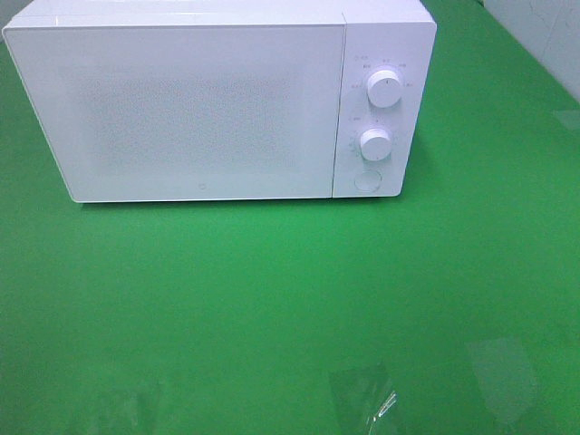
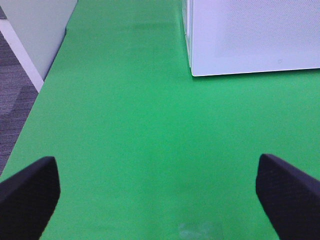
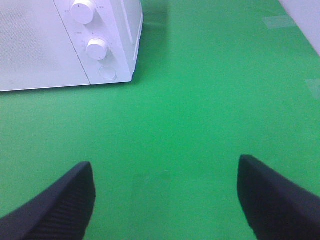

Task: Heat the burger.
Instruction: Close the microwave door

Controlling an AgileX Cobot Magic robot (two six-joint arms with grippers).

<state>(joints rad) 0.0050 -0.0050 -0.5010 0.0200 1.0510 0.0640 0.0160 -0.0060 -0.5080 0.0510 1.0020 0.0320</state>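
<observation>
The burger is out of view in every frame. A white microwave (image 1: 217, 104) stands at the back of the green table with its door shut; its two knobs (image 1: 384, 89) and round button sit on the right panel. Neither arm shows in the exterior high view. In the left wrist view my left gripper (image 2: 160, 200) is open over bare green cloth, with the microwave's (image 2: 250, 35) lower left corner ahead. My right gripper (image 3: 165, 200) is open too, nothing between its fingers, facing the microwave's (image 3: 75, 45) knob panel.
The green cloth (image 1: 290, 299) covers the whole table. Clear tape patches (image 1: 362, 399) lie near the front edge. The table's left edge and a grey floor (image 2: 15, 100) show in the left wrist view. A pale wall (image 1: 544, 36) stands at the back right.
</observation>
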